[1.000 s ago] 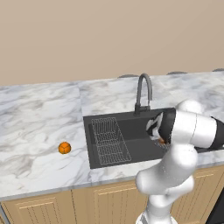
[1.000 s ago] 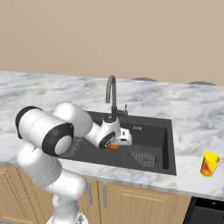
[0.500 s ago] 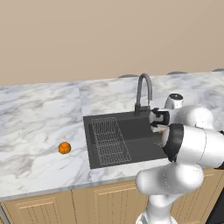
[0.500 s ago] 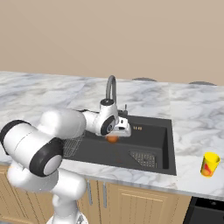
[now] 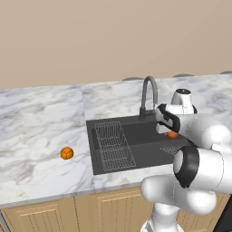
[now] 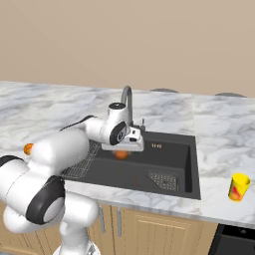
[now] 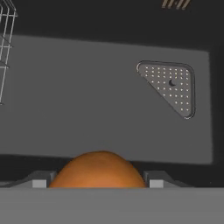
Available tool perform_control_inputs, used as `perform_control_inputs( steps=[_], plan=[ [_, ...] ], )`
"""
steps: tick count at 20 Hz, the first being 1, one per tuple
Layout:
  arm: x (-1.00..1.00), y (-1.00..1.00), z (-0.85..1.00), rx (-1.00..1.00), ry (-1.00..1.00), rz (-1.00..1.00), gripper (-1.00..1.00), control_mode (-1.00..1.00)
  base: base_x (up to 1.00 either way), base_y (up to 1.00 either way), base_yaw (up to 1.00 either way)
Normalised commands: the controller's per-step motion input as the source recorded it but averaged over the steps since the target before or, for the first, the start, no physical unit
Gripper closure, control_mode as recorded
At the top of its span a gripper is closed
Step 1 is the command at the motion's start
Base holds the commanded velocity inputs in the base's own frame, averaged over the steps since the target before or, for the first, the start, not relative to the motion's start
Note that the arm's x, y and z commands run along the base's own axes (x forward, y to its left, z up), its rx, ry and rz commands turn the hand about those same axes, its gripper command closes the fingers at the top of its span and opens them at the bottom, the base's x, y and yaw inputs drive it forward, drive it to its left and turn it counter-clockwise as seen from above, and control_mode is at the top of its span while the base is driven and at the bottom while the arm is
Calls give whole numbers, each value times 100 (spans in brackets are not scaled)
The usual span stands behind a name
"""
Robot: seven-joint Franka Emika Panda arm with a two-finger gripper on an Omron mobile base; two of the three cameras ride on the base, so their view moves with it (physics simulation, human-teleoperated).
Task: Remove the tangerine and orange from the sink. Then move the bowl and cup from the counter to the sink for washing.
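The gripper [image 6: 122, 149] is seen above the sink [image 6: 191, 164], just in front of the gooseneck faucet [image 6: 127, 99], with an orange fruit [image 6: 121, 154] clamped between its jaws; the jaws are spread wide around the fruit and closed on it. In the hand view the fruit [image 7: 99, 170] is pressed up close at the bottom, with the dark sink floor [image 7: 87, 96] well below it, so the fruit is held clear of the basin. A triangular perforated drain cover [image 7: 170, 86] is seen on the basin floor, and the wire rack [image 7: 5, 48] is at the left edge of that view. In the left base view the gripper [image 5: 170, 129] and the held fruit [image 5: 172, 134] are seen over the right part of the sink [image 5: 93, 149], with the wire rack [image 5: 113, 145] lying in its left part. A second orange fruit [image 5: 67, 153] is resting on the marble counter [image 5: 36, 127], left of the sink and well apart from it. Which of the two is the tangerine and which the orange cannot be told. The yellow cup [image 6: 238, 187] is standing upright on the counter [image 6: 224, 129] to the right of the sink, near the front edge, a red mark visible on its side.
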Motion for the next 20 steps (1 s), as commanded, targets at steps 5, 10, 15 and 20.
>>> perform_control_inputs(
  steps=[5, 10, 15, 20],
  plan=[
    [-27, 45, 13, 0, 1, 0, 100, -100, 0, 0, 0],
    [-23, 49, 7, 0, 0, -3, 100, -100, 0, 0, 0],
    [-18, 52, 6, 0, 0, -5, 100, -100, 0, 0, 0],
    [-11, 55, 11, 0, 5, -5, 100, -100, 0, 0, 0]
  ],
)
